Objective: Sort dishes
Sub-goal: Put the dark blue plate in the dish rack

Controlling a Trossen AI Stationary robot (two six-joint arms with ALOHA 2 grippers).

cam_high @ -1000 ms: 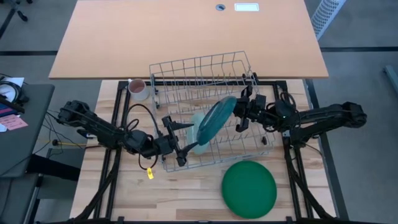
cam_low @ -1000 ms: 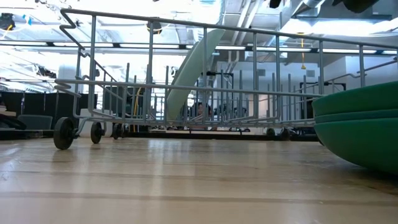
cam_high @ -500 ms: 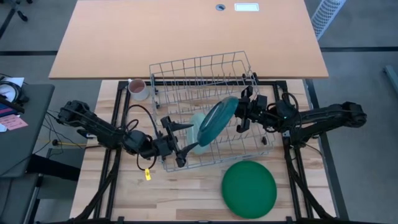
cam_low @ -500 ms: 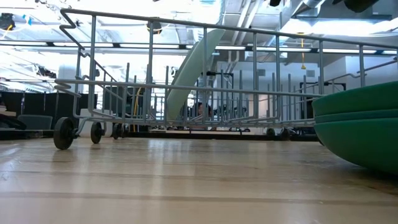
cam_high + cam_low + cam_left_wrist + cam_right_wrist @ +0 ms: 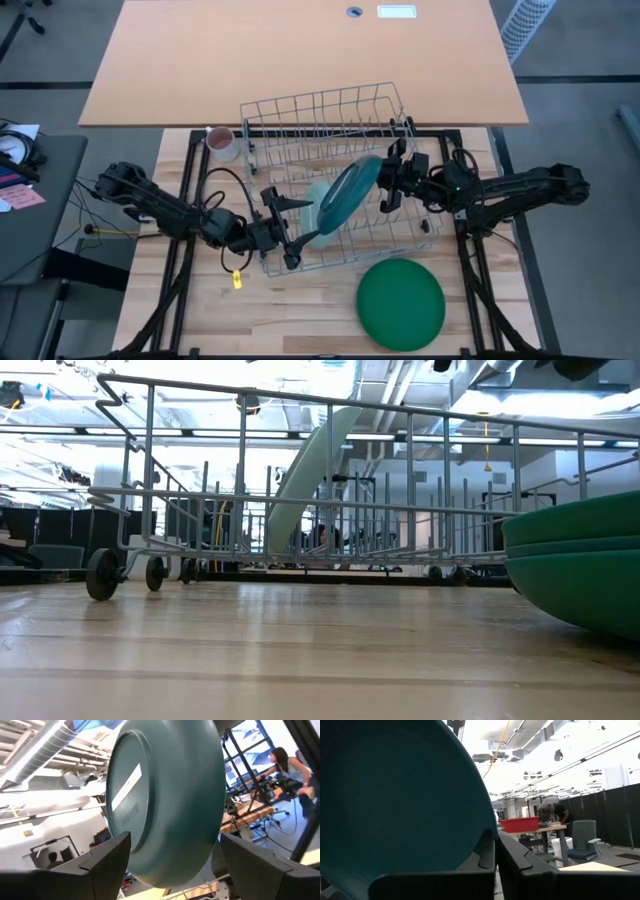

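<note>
Presently the glossy, rigid teal plate (image 5: 350, 190) is pinched at its rim by the closed right hand (image 5: 390, 185) over the dish rack (image 5: 330, 130); slippery, probably breakable. The left hand (image 5: 285, 228) is held open beside it.

The wire rack (image 5: 335, 180) fills the desk's (image 5: 290, 320) middle, a tilted teal plate (image 5: 350, 190) blocking its centre. Stacked green plates (image 5: 400, 302) occupy the near right; near left lies open.
</note>
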